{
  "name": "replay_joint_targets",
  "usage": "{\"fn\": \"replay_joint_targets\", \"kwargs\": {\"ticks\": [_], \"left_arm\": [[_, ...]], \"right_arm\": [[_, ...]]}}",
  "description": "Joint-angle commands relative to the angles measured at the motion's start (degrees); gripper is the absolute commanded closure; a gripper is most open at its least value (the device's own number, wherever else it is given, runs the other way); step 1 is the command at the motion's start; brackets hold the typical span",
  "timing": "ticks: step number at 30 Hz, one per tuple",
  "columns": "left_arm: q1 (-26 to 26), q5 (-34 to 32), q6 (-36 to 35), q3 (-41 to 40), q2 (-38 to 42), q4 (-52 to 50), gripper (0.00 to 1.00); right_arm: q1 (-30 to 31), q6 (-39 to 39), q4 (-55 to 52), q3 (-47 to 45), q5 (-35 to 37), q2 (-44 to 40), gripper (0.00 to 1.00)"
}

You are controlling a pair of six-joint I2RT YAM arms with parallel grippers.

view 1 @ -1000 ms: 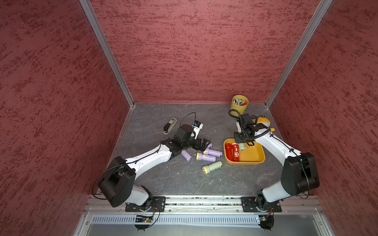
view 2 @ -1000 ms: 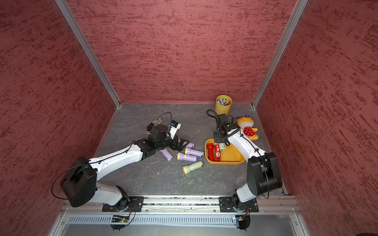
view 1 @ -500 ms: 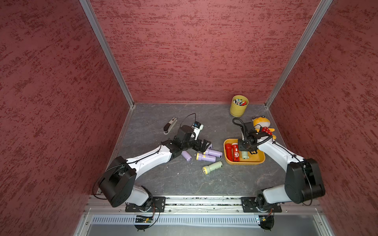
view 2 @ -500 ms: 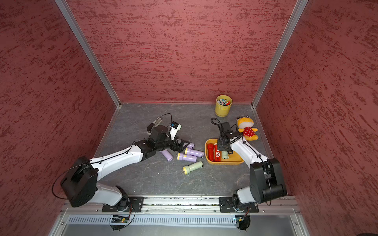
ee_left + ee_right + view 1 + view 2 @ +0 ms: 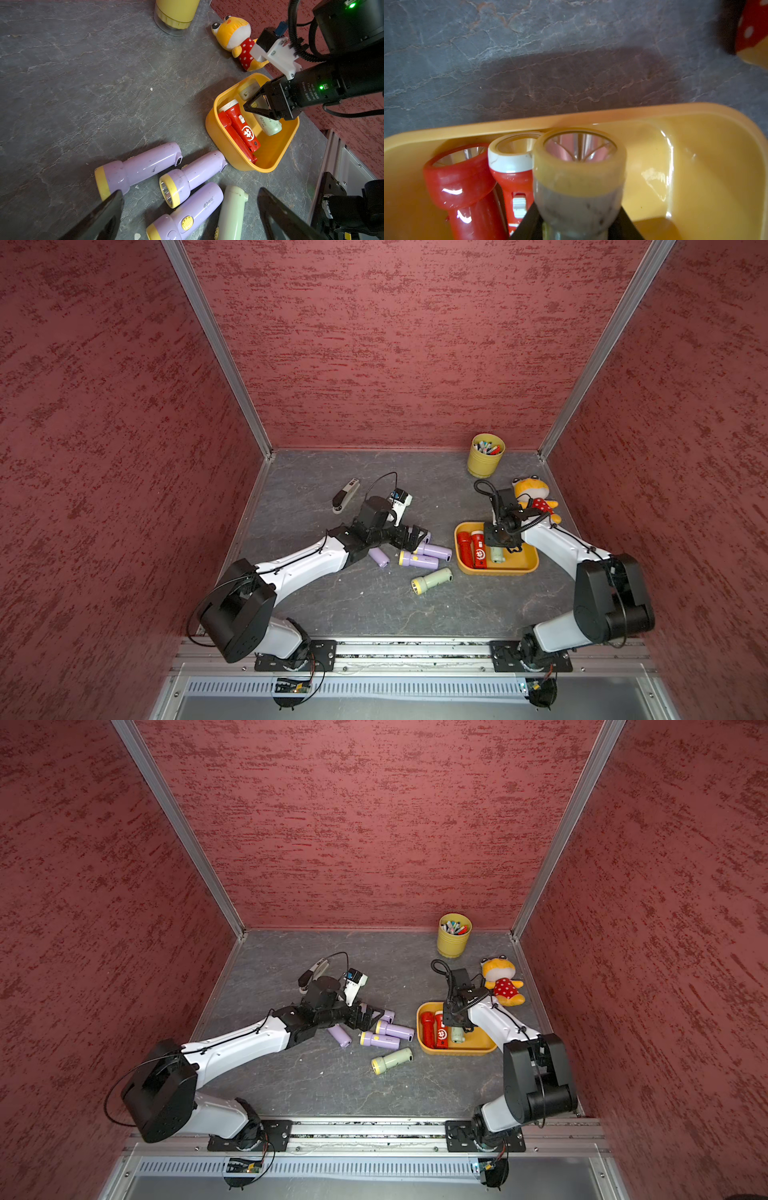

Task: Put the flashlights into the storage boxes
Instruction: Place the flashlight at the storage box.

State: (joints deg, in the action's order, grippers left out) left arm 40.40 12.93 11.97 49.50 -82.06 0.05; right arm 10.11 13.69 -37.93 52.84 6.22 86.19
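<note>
One green flashlight (image 5: pixel 579 182) within right gripper (image 5: pixel 257 108)

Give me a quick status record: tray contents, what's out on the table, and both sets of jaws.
in tray: red flashlights, two side by side; held green flashlight beside them
tray: orange-yellow, room free on one side
on table: lilac flashlights, four clustered; loose green flashlight nearer the robot
left jaws: open, empty, over the lilac cluster
right jaws: closed on the held green flashlight, down inside the tray

Red textured walls (image 5: pixel 395 344) w/ alu corner posts (image 5: pixel 216 348), grey stone-look floor (image 5: pixel 332 614), metal rail (image 5: pixel 415 649) at front.
</note>
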Motion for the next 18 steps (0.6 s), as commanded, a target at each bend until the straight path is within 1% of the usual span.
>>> {"fn": "replay_joint_targets", "kwargs": {"ticks": [1,7,11,13,16,18], "left_arm": [[0.03,-0.53,-0.19,-0.58,1.11,0.47,0.00],[0.03,-0.89,-0.19,-0.46,1.20,0.21,0.00],[0.03,-0.99,-0.24,-0.34,0.96,-0.05,0.00],[0.03,-1.06,-0.45,-0.10,0.77,-0.53,0.00],[0.03,-1.14,-0.63,0.00,0.76,-0.93,0.00],[0.03,-1.31,-0.63,0.05,0.76,-0.91,0.00]], "right_arm": [[-1.02,-0.39,2.30,-0.97,-2.91,0.79,0.62],[-1.93,-0.40,3.68,-1.54,-6.27,1.76,0.60],[-2.93,-1.16,4.01,-1.89,-7.24,2.46,0.57],[-3.40,-1.54,4.07,-2.07,-7.69,2.75,0.55],[-4.01,-1.54,4.25,-2.20,-8.73,2.38,0.49],[-4.49,-1.56,4.23,-2.07,-9.89,2.04,0.48]]}}
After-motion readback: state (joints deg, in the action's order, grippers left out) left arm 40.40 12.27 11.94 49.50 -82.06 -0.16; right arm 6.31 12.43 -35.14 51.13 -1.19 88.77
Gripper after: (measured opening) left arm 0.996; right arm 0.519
